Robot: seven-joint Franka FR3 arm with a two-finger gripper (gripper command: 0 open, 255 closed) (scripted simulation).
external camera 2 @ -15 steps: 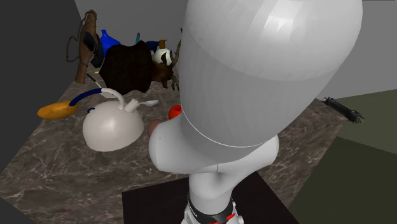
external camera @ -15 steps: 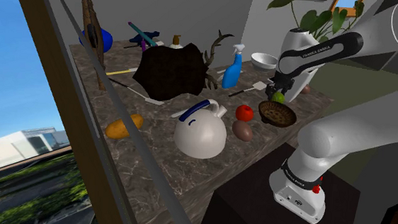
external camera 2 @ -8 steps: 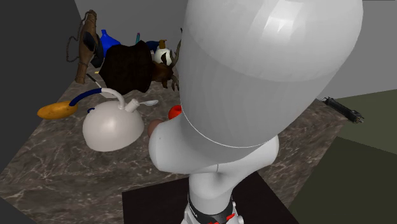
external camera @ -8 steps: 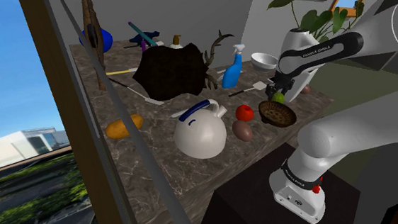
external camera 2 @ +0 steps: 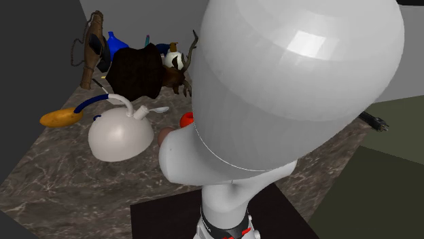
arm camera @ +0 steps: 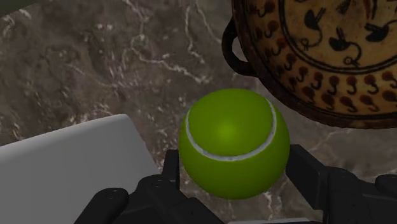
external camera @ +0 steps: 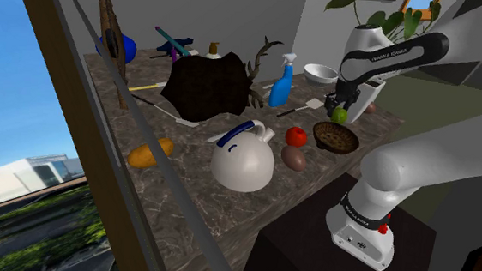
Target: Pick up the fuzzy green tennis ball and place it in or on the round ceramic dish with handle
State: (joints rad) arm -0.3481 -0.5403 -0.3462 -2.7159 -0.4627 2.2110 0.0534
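Gripper [arm camera: 234,167] jaws pinch the green tennis ball [arm camera: 233,143], seemingly clear of the counter [arm camera: 95,63] for carrying to the handled dish [arm camera: 318,57], frame's upper right.

Tennis ball [arm camera: 233,143]: bright yellow-green w/ one curved white seam. Gripper [arm camera: 236,170]: all black. Dish [arm camera: 318,57]: tan inside w/ black painted figures, orange-brown wall w/ rows of dark dots, dark brown rim & loop handle. Bench [arm camera: 95,63]: dark brown marble, thin white veins. Flat slab [arm camera: 63,172] beside the ball: plain white-grey.

Shoulder view, mid-bench: red tomato [external camera: 296,136], dull brown oval [external camera: 294,158], white domed pot [external camera: 242,163] w/ blue-&-white handle. Twd the far edge: blue spray bottle [external camera: 279,90] w/ white head, white bowl [external camera: 319,73], ragged black mass [external camera: 206,87]. By the bench edge at the shoulder view's left: orange lump [external camera: 149,153]. Arm [external camera: 418,158]: white, dark joints.
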